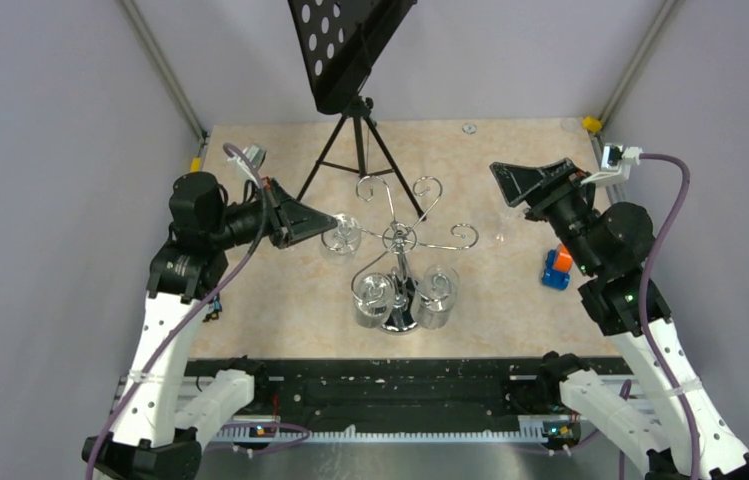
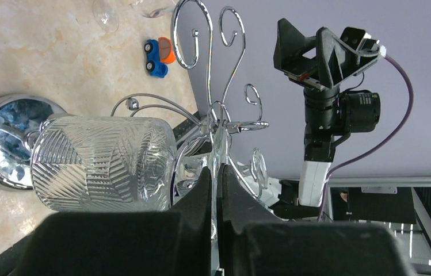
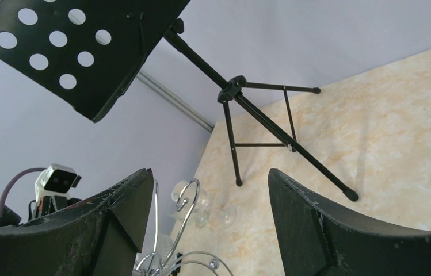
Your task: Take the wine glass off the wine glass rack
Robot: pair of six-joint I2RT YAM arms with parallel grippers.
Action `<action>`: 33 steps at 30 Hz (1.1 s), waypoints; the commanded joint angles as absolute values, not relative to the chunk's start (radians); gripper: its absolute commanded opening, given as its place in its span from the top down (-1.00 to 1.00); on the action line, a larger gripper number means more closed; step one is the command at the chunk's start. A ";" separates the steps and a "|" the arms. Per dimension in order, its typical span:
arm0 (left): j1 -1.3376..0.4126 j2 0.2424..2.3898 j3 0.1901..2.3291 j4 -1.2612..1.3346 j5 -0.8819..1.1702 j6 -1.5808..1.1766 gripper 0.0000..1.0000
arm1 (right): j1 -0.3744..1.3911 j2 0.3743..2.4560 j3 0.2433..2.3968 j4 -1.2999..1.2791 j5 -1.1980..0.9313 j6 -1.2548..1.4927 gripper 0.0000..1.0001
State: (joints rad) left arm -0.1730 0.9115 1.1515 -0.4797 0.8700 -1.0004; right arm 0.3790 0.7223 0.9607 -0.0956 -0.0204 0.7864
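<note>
Table [image 1: 250,300]: beige marble, lilac walls.
Music stand [image 1: 350,60]: far edge.
Rack [image 1: 400,240]: table centre, glasses hanging.
Right gripper [image 3: 210,172]: fingers spread wide, empty.
Left gripper [image 2: 216,169]: pinched on wine glass foot.
Wine glass [image 1: 340,242]: by rack's left arm.

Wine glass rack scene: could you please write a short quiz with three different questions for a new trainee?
1. True or false: the right gripper holds a glass.
2. What stands on the table beyond the wine glass rack, away from the arms? A) a black music stand B) a red bucket C) a cardboard box
3. Fill in: the ___ gripper is shut on the foot of a wine glass.
Key: 1 false, it is open and empty; 2 A; 3 left, the left gripper.
</note>
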 commanded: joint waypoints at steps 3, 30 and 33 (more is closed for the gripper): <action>-0.175 0.859 1.166 -0.468 0.954 -0.936 1.00 | 0.385 0.729 0.965 -0.039 -0.031 0.790 -0.49; -0.232 0.868 1.214 -0.630 0.931 -0.762 1.00 | 0.385 0.752 0.962 -0.025 -0.042 0.803 -0.48; -0.232 0.861 1.228 -0.652 0.927 -0.743 1.00 | 0.385 0.755 0.960 -0.021 -0.047 0.808 -0.48</action>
